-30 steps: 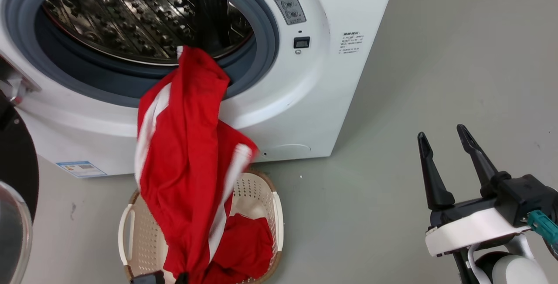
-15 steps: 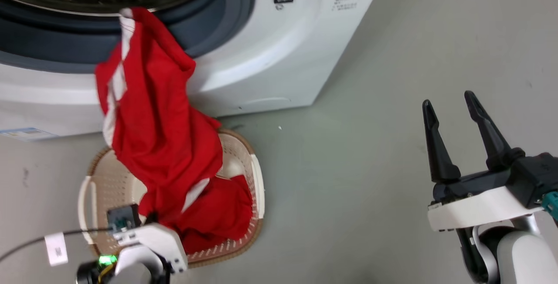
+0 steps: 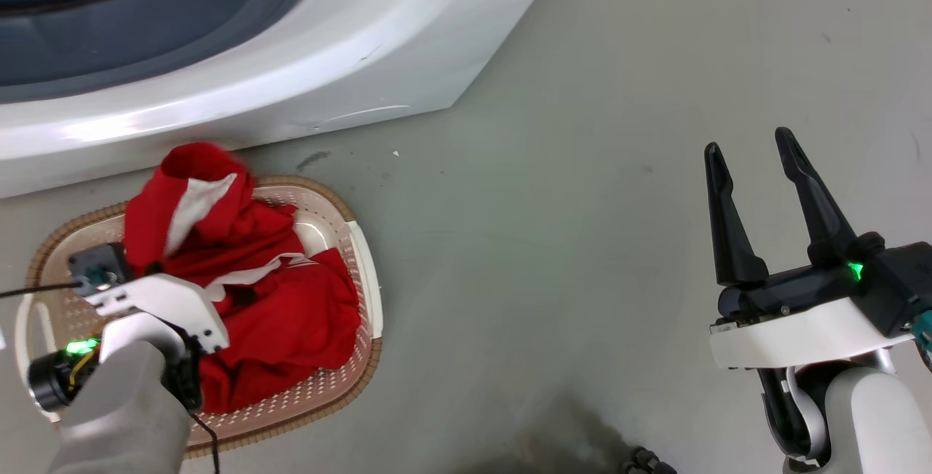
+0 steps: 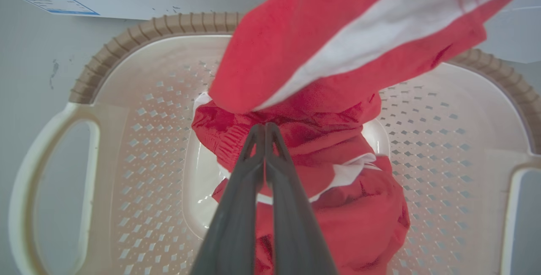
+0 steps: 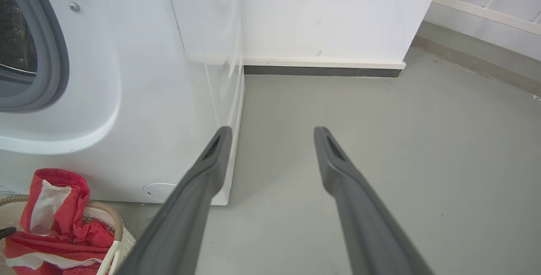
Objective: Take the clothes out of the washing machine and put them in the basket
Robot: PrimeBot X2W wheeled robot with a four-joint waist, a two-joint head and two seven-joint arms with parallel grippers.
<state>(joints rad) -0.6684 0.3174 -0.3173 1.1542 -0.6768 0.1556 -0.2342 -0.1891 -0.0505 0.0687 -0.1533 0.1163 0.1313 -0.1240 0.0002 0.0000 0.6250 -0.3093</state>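
Note:
The red clothes (image 3: 284, 321) with white stripes lie heaped in the cream basket (image 3: 364, 270) on the floor in front of the washing machine (image 3: 291, 73). One striped fold (image 3: 193, 197) stands up over the basket's far rim. My left arm's wrist (image 3: 156, 303) hovers over the basket. In the left wrist view my left gripper (image 4: 264, 128) is shut, its tips pinching the red clothes (image 4: 359, 207) above the basket (image 4: 139, 140). My right gripper (image 3: 748, 140) stands open over bare floor, holding nothing, and it appears open again as the right gripper (image 5: 272, 129).
Grey floor stretches to the right of the basket. In the right wrist view the washing machine (image 5: 148, 97) stands at the left, with a white wall and dark skirting (image 5: 321, 71) behind it. The basket (image 5: 112, 212) with the clothes (image 5: 55, 228) sits at the lower left.
The head camera has tilted down. The red garment that hung from the drum opening has come down into the basket, with my left gripper lowered on it. The right gripper stays open.

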